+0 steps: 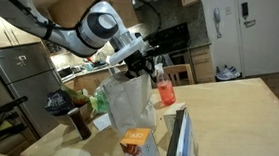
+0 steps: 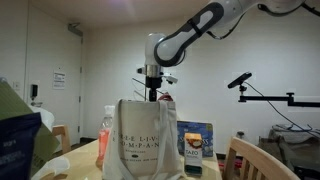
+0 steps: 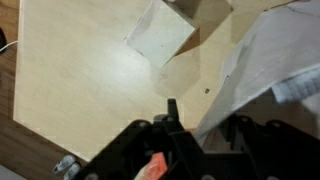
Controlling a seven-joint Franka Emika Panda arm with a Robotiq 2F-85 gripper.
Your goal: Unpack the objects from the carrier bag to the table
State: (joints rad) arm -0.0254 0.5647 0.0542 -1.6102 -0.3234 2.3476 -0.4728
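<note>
A white robot arm (image 1: 93, 29) reaches in from one side and holds its claw (image 2: 153, 94) pointing straight down at the open top of the carrier bag (image 2: 140, 145). In this exterior view the claw tips are at the bag's rim, partly hidden behind it. The claw is about half open, though whether it is closing cannot be told, and the wrist view shows only dark finger parts next to a crinkled whitish bag wall.

The bag stands upright on the light-wood bench (image 1: 242, 111), its pale sides carrying rows of small dark letters.

Several things crowd the bag. A red-pink bottle (image 1: 164, 90) stands upright just beside it, on the far side in that view. A green leafy bundle (image 1: 100, 100) lies against the bag's other side, with a dark mug (image 1: 79, 123) near it at the bench edge. In front of the bag an orange carton (image 1: 134, 143) stands upright, and a tall blue-and-white package (image 1: 180, 141) stands beside that, seen nearly edge-on.

In the wrist view a pale box (image 3: 160, 35) rests on bare bench, apart from the bag.

A wooden chair back (image 2: 250, 160) shows at the bench's edge.
</note>
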